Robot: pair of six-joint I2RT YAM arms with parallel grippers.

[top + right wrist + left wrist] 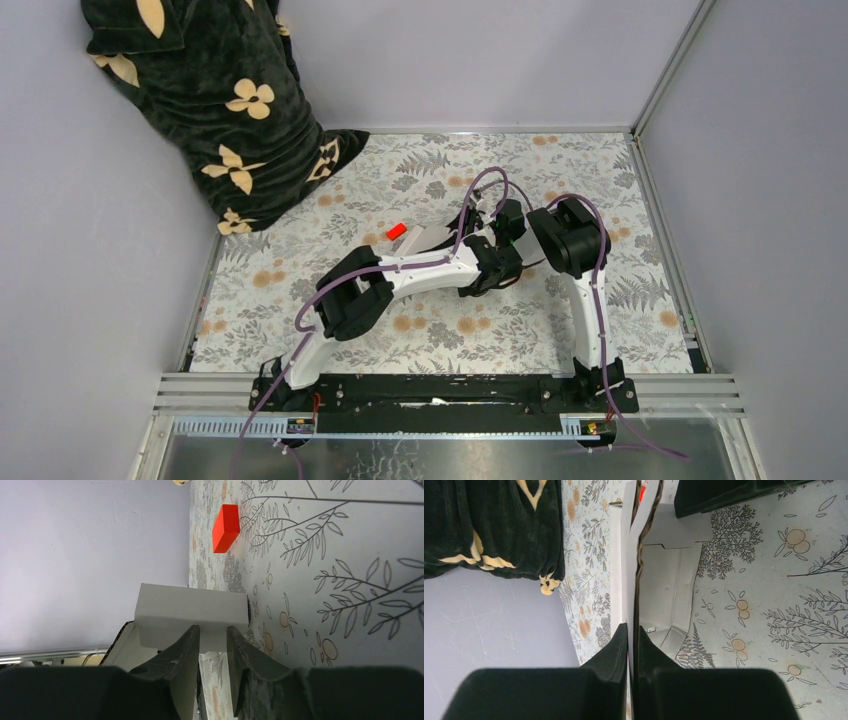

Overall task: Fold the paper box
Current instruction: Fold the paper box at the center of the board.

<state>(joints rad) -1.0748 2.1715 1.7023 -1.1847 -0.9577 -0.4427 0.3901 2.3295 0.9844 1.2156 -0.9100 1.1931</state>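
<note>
The paper box is white cardboard, partly folded, lying on the flowered cloth with its walls raised. My left gripper is shut on one upright wall, seen edge-on running away from the fingers. In the right wrist view a white box panel stands just past the tips of my right gripper, whose jaws stand a little apart with the panel and some cloth showing between them. From above, both grippers meet mid-table, left gripper and right gripper, and hide most of the paper box.
A small red block lies on the cloth just left of the box, also the red block ahead of the right fingers. A dark flowered cloth hangs at the back left corner. Grey walls and metal rails bound the table.
</note>
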